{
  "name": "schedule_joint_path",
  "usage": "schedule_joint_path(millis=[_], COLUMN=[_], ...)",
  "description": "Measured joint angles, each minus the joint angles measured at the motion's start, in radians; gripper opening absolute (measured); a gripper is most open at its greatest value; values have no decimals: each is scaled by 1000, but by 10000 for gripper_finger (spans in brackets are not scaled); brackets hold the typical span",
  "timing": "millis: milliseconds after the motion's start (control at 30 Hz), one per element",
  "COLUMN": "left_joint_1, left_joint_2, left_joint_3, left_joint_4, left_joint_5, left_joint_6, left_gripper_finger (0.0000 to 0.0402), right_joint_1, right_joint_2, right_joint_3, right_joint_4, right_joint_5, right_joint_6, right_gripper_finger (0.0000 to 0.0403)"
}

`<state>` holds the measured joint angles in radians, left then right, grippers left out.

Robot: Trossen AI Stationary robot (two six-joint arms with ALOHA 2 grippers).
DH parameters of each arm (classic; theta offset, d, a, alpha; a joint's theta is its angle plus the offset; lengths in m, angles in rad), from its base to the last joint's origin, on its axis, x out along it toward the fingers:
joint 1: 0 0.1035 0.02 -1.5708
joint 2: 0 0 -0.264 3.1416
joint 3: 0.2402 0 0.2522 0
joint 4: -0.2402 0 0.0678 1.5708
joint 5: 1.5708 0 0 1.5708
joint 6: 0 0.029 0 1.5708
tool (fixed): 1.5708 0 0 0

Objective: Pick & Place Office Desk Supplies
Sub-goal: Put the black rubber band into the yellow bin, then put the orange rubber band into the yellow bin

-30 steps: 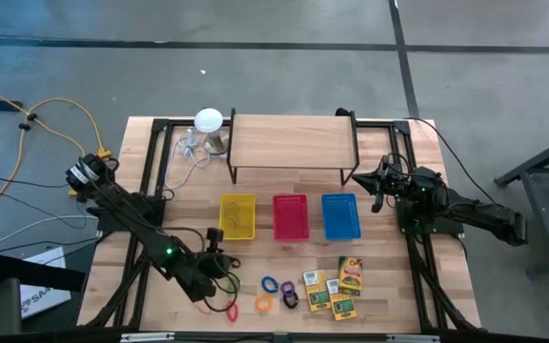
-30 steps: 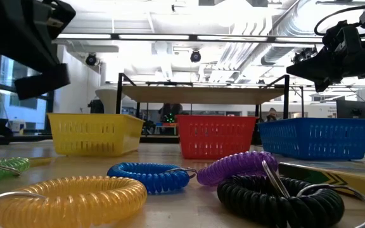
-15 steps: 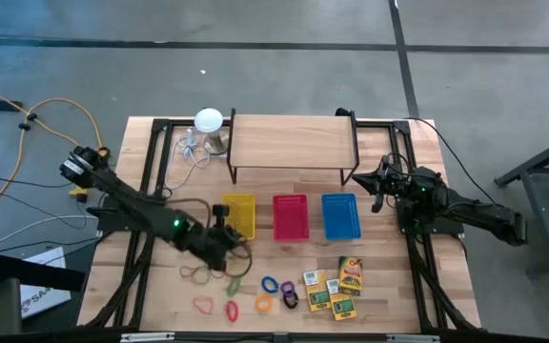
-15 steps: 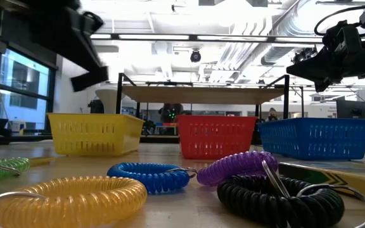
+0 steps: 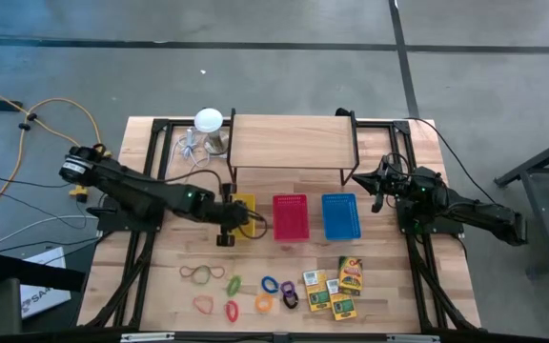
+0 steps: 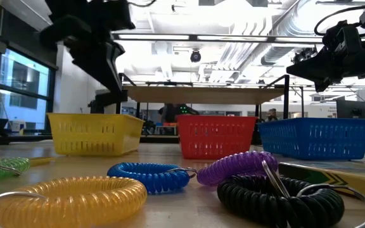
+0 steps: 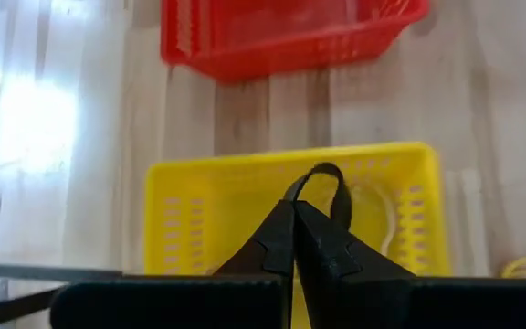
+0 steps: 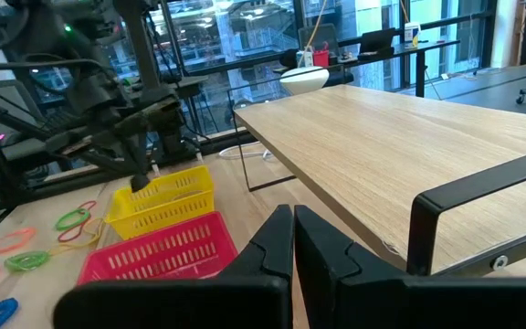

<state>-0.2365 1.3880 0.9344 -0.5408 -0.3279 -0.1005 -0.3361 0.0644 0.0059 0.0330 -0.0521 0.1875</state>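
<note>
My left gripper (image 5: 225,231) hangs over the yellow basket (image 5: 240,204), shut on a thin dark rubber band (image 7: 322,178). In the low view the left gripper (image 6: 111,85) shows above the yellow basket (image 6: 94,133). Loose rubber bands (image 5: 196,274), small coil rings (image 5: 270,286) and yellow-and-green card boxes (image 5: 336,286) lie flat on the table's near half. My right gripper (image 5: 377,191) waits shut in the air at the table's right, beside the wooden shelf (image 5: 294,143). My left gripper pinches the dark rubber band between its two shut fingertips (image 7: 281,228). A loop of the band (image 7: 336,187) stands out past the fingertips. The fingers slant downward over the yellow basket (image 7: 172,183), and the band is lifted clear of it.
A red basket (image 5: 290,216) and a blue basket (image 5: 340,215) stand in a row to the right of the yellow one. Behind them is the wooden shelf on black legs. A white round-topped object with a cable (image 5: 208,122) sits at the far left.
My left gripper has swung from the table's near left, by the loose rubber bands, toward the far edge and rightward until it is over the yellow basket, rising a little and staying shut. The rubber bands it had covered now show.
</note>
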Motion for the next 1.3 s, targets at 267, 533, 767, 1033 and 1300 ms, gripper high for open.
schedule_joint_path(millis=[267,533,767,1033,1300], left_joint_1=[81,168,196,196,196], left_joint_2=[0,0,0,0,1], left_joint_3=[-56,-82,-82,-82,-82], left_joint_4=[11,92,94,94,94], left_joint_5=[28,132,159,164,164], left_joint_6=[19,112,128,131,131], left_gripper_finger=[0,1,18,43,54], right_joint_1=[0,0,0,0,0], right_joint_2=[0,0,0,0,0], right_joint_3=[0,0,0,0,0], right_joint_4=[0,0,0,0,0], right_joint_5=[0,0,0,0,0], right_joint_6=[0,0,0,0,0], right_gripper_finger=[2,2,2,2,2])
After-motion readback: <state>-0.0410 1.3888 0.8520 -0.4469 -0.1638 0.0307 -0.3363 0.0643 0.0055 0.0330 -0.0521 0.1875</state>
